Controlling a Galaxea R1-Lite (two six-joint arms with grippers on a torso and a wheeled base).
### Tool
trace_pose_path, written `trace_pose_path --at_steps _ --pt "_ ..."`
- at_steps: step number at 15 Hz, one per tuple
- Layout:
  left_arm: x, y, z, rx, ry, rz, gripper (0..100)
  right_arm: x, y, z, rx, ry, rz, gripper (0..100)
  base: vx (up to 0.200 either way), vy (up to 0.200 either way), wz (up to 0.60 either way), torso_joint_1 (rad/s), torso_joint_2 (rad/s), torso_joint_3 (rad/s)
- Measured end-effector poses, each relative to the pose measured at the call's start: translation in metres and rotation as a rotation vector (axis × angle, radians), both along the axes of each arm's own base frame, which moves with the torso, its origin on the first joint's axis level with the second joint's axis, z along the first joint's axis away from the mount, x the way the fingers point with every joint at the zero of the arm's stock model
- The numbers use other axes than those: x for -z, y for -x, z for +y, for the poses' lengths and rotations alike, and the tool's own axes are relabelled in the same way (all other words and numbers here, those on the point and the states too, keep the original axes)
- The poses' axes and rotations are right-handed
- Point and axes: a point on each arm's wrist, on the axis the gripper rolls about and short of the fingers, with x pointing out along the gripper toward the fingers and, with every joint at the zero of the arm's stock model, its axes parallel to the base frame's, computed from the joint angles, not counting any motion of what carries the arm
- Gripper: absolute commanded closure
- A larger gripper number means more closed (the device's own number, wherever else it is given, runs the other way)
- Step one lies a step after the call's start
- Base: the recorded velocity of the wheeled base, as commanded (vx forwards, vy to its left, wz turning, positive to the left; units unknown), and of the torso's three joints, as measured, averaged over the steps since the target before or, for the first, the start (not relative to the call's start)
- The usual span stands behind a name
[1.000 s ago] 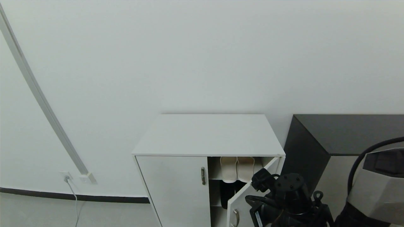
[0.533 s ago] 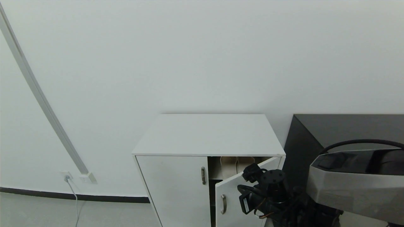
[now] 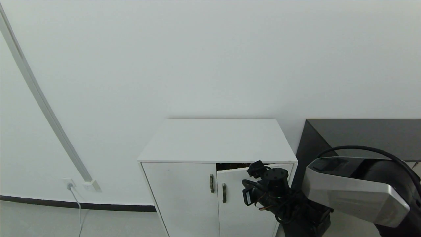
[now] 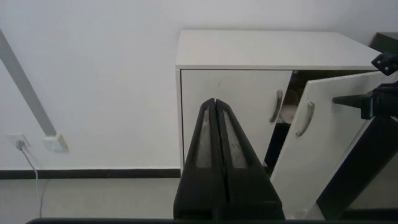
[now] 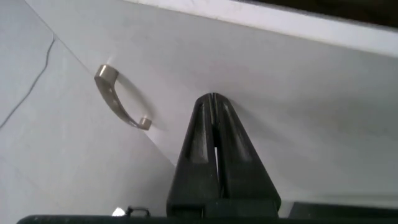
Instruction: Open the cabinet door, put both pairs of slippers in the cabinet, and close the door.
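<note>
Two doors front the white cabinet (image 3: pixel 217 141), and the right door (image 3: pixel 245 210) stands slightly ajar, with a pale slipper (image 4: pixel 287 113) peeking through the gap. The right gripper (image 5: pixel 214 97), fingers pinched together, presses its tips against that door beside the handle (image 5: pixel 122 99). The left gripper (image 4: pixel 215 101) hangs well back, likewise closed, holding nothing.
</note>
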Motion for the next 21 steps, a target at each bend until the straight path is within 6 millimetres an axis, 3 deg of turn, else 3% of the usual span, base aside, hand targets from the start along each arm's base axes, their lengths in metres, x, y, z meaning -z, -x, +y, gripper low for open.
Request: trace_pose_path --at_steps 10,21 --pt "0.0 0.0 0.0 0.001 -0.001 0.0 100 0.003 -0.043 0.001 0.05 -0.02 -0.027 100 0.0 0.0 0.0 0.0 0.0 0.0" --pt "0.0 0.0 0.0 0.001 0.0 0.0 100 -0.003 -0.022 -0.006 0.045 -0.013 -0.028 100 0.0 0.0 0.0 0.0 0.0 0.0"
